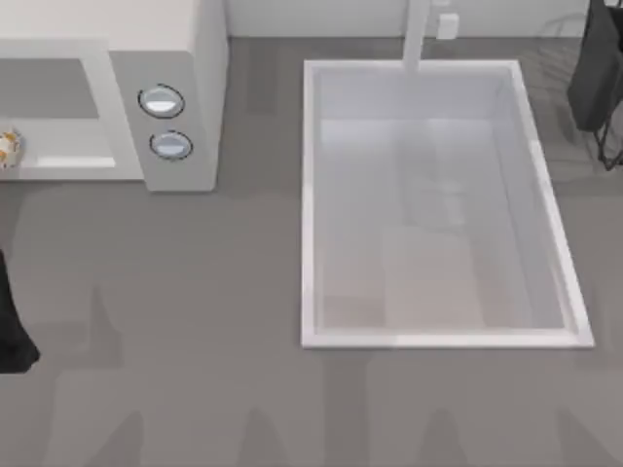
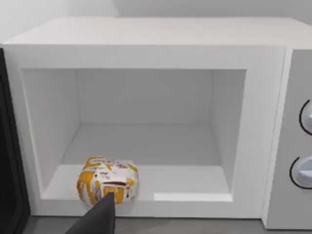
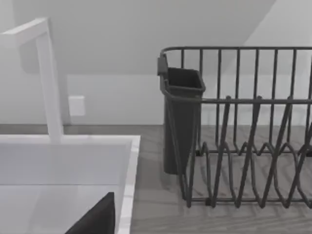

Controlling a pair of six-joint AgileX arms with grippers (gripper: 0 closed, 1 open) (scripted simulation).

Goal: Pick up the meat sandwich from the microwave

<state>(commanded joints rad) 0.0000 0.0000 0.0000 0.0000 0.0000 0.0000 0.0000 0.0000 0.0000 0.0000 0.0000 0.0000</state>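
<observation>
The microwave [image 1: 165, 39] stands at the table's back left, with its door swung open and two round dials [image 1: 161, 101] on its panel. The meat sandwich [image 2: 107, 179], orange-tan with white patches, lies at the front of the cavity floor, toward the door side. It also peeks in at the left edge of the top view as the meat sandwich [image 1: 6, 148]. My left gripper [image 2: 100, 217] hovers just in front of the sandwich, outside the cavity and apart from it. My left arm [image 1: 10, 326] is at the left edge, in front of the microwave.
A white sink basin [image 1: 321, 195] with a faucet [image 1: 417, 34] fills the table's middle and right. The black microwave door [image 2: 7, 146] stands open beside the cavity. A dark dish rack [image 3: 243, 146] with a cutlery holder [image 3: 181, 117] sits at the back right, where my right arm [image 1: 596, 68] is parked.
</observation>
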